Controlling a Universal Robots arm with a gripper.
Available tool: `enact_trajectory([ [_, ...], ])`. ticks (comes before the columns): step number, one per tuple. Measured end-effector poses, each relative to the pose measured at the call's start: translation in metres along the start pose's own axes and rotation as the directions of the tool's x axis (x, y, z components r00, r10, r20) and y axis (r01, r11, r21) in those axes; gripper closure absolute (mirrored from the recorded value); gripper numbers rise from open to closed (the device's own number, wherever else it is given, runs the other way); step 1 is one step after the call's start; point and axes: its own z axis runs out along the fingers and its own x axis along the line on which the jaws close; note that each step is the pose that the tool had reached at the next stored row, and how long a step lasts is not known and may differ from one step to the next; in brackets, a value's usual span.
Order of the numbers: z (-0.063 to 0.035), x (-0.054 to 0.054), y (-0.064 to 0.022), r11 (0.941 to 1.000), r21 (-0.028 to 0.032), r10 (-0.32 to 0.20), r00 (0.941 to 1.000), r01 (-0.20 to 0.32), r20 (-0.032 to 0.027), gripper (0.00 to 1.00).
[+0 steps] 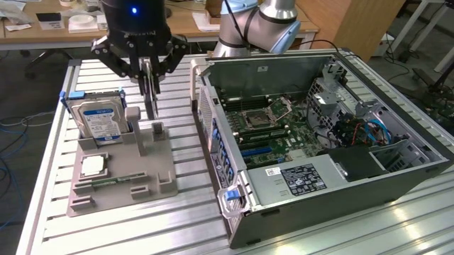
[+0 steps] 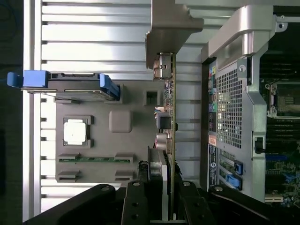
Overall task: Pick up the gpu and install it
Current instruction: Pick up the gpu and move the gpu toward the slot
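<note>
My gripper [image 1: 148, 79] is shut on the gpu [image 1: 151, 106], a thin dark card that hangs upright from the fingers. Its lower edge is just above the small slot post of the grey holder tray [image 1: 152, 164], slightly clear of it. In the wrist view the gpu [image 2: 169, 117] appears edge-on with green board edge and a metal bracket at its far end, and my gripper [image 2: 168, 180] clamps it from both sides. The open computer case [image 1: 319, 138] lies on the exterior view's right with its motherboard [image 1: 266, 127] exposed.
A hard drive [image 1: 99, 119] with a blue label stands in the holder toward the exterior view's left. In the holder also lie a processor chip [image 1: 93, 166] and a green memory stick [image 1: 110, 182]. The case's rear panel [image 2: 234, 108] is close beside the card. A slatted metal table [image 1: 142, 228] carries everything.
</note>
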Motion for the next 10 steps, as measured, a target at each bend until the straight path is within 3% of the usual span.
enact_trajectory([
  [3,-0.0083,-0.0001,0.0006,1.0000,-0.0001,0.000,1.0000,0.000,-0.0035,0.72],
  [5,-0.0107,-0.0003,0.0008,1.0000,0.0005,0.001,1.0000,-0.001,-0.0093,0.72],
  [6,-0.0110,-0.0003,0.0007,1.0000,0.0012,0.001,0.9999,-0.001,-0.0168,0.72],
  [8,-0.0114,-0.0005,0.0009,1.0000,0.0015,0.003,0.9993,-0.003,-0.0371,0.72],
  [9,-0.0113,-0.0005,0.0008,1.0000,0.0015,0.003,0.9991,-0.003,-0.0423,0.72],
  [10,-0.0114,-0.0005,0.0008,1.0000,0.0016,0.003,0.9991,-0.003,-0.0424,0.72],
])
